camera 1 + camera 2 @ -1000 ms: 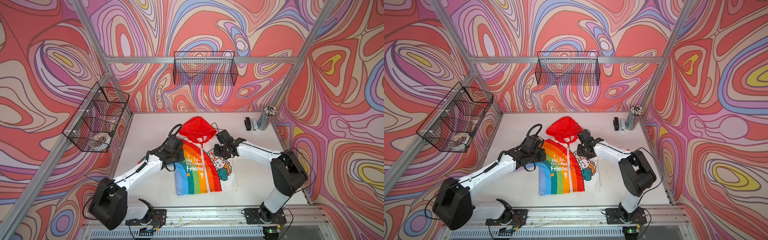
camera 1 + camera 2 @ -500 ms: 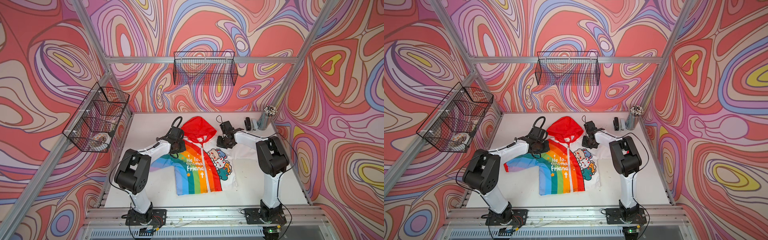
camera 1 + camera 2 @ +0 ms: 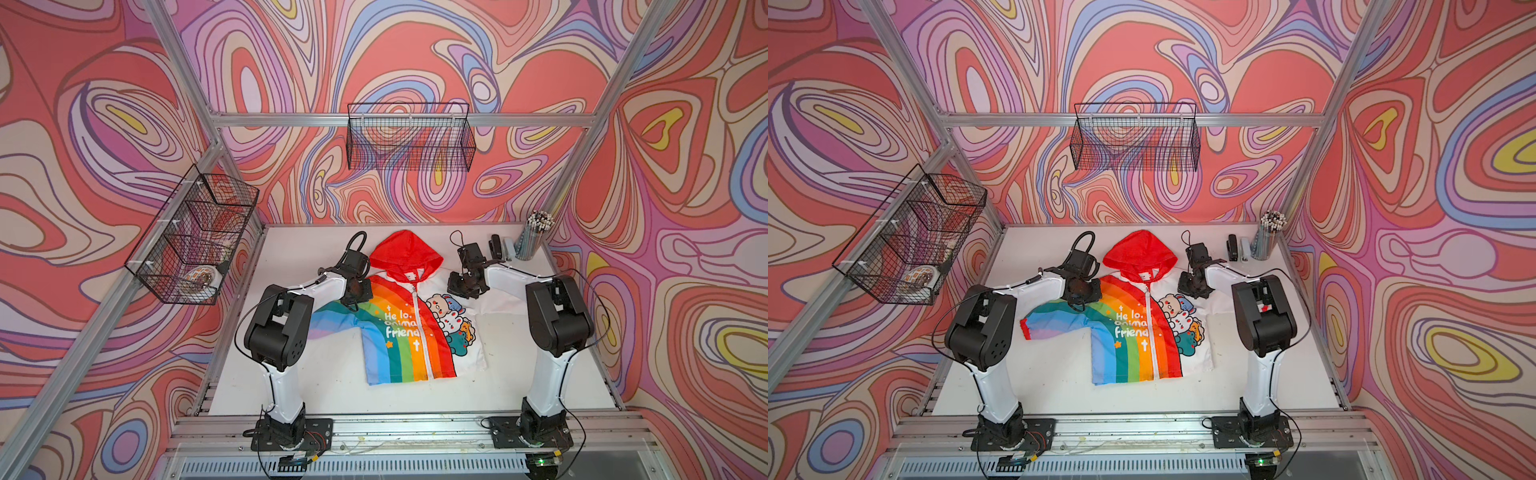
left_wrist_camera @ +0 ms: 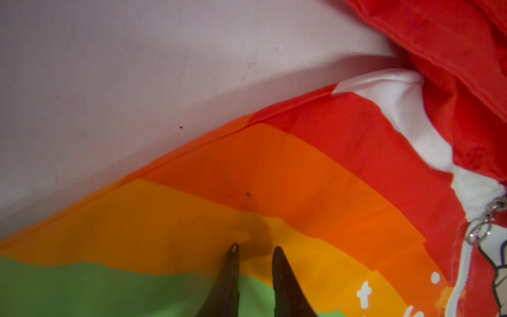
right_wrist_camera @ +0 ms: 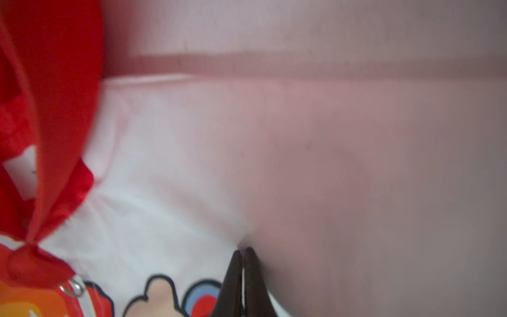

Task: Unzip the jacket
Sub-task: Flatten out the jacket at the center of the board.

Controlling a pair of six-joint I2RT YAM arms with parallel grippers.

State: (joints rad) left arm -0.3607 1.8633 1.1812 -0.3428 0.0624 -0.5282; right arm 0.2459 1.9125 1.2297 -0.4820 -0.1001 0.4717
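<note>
You see the jacket (image 3: 409, 328) flat mid-table (image 3: 519, 374), zipped, hood toward the back wall. Your left gripper (image 4: 253, 248) presses its rainbow shoulder, fingers slightly parted; your right gripper (image 5: 242, 251) pinches the white shoulder fabric

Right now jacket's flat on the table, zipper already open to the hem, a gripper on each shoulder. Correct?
Not quite. The zipper is closed: both top views show the jacket zipped hem to collar. Left gripper and right gripper are on the shoulders.

White table (image 3: 519, 374) lies bare in front of and beside the jacket (image 3: 409, 332). A pencil cup (image 3: 530, 243) and stapler (image 3: 495, 246) crowd the far right corner.
</note>
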